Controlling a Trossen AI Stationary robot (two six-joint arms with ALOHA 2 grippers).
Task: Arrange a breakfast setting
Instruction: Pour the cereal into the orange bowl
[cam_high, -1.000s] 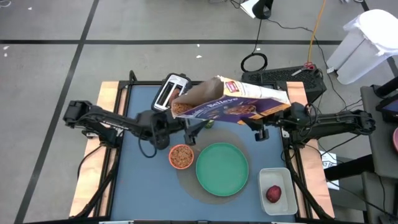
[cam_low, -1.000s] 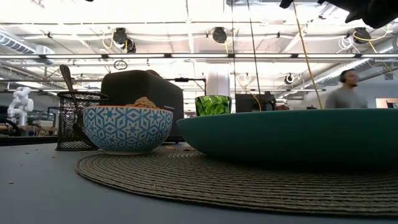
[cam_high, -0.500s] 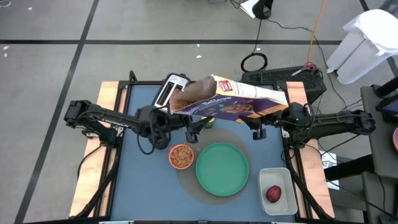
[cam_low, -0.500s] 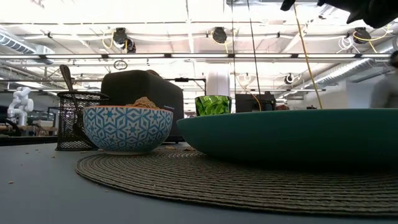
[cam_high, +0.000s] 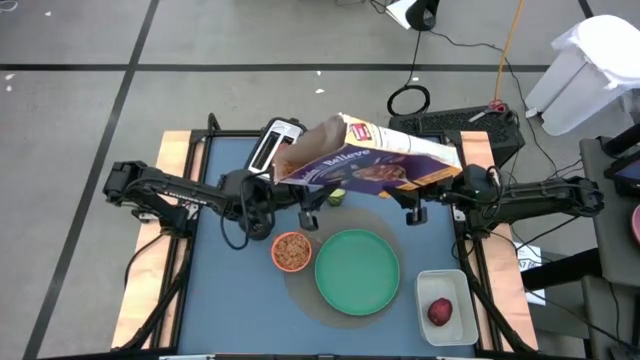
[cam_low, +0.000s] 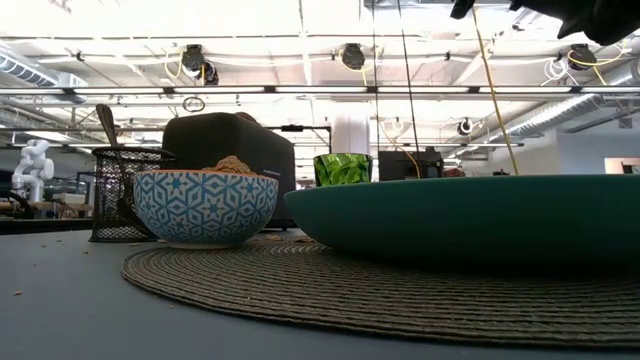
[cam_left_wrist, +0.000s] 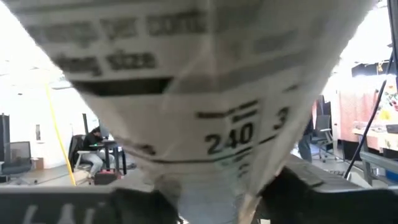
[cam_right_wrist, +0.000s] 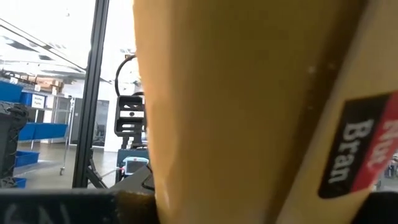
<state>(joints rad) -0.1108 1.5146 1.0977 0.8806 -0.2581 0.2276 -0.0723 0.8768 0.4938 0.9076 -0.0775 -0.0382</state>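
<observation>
The purple cereal box (cam_high: 370, 165) hangs on its side high over the table's far half, open end (cam_high: 296, 158) toward the left. My left gripper (cam_high: 308, 205) and my right gripper (cam_high: 412, 205) are both shut on it from underneath. Below, a blue-patterned bowl (cam_high: 291, 251) full of brown cereal and the green plate (cam_high: 357, 271) rest on a round woven mat (cam_low: 330, 285). The dark-red fruit (cam_high: 440, 311) lies in the white tub (cam_high: 445, 284) at the near right. A spoon (cam_low: 108, 125) stands in a mesh holder (cam_low: 125, 195). My left gripper pinches the box's printed side panel (cam_left_wrist: 214, 177) between its two fingers (cam_left_wrist: 140, 208), near the open end. The fingers slant upward from below. The panel is squeezed narrow between them. The box is clear of the table. My right gripper holds the box's yellow panel (cam_right_wrist: 236, 186) near the closed end, between its two fingers (cam_right_wrist: 56, 208), slanting upward from below. The box fills the view and hides where the pads meet it. That end also hangs clear of the table.
A dark toaster (cam_high: 272, 145) stands at the far left of the table. A green glass (cam_high: 337, 196) sits under the box between the grippers. Bare blue tabletop (cam_high: 230, 300) lies near left of the mat.
The box has tipped back: its open left end has risen and turned up, and the brown cereal that showed inside it is mostly hidden now. My left gripper has gone up a little with that end. The right end has stayed where it was.
</observation>
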